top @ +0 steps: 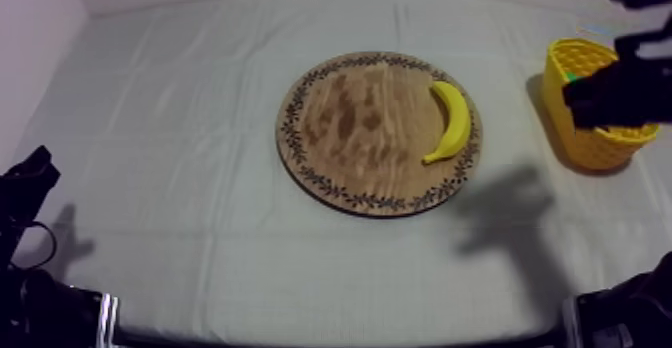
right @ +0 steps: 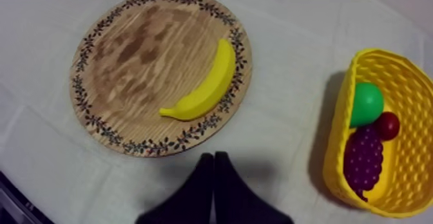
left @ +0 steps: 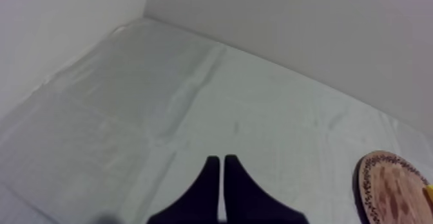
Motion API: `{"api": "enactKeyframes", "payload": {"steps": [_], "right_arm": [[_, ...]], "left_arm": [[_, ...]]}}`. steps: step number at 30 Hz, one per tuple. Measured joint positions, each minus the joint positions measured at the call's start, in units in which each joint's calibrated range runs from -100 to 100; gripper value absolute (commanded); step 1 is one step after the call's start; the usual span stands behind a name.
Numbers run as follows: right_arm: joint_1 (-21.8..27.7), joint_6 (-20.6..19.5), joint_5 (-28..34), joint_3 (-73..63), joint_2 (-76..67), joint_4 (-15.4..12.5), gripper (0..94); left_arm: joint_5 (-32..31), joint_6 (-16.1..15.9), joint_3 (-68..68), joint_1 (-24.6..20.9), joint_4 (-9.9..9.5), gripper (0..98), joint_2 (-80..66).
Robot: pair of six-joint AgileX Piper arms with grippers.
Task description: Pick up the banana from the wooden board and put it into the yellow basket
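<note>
Here the banana (right: 207,86), smooth yellow and curved, lies on the board (right: 138,65).

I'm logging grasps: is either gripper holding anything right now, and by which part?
Nothing is held. The left gripper and the right gripper are both shut on nothing; the banana lies free on the wooden board.
</note>
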Motion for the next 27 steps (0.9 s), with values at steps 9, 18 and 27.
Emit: {"api": "enactKeyframes", "payload": {"steps": [9,18,27], "right_arm": [[1.2,-0.7,17.2,-23.7,18.9,-2.1,0.5],[2.6,-1.6,30.1,-41.3,34.5,-2.9,0.5],[1.9,-4.2,34.8,-49.4,42.3,-1.3,13.9]], "left_arm": [[0.0,0.0,0.0,0.0,0.0,0.1,0.0],[0.0,0.0,0.0,0.0,0.0,0.1,0.0],[0.0,0.0,0.0,0.0,0.0,0.1,0.0]]}}
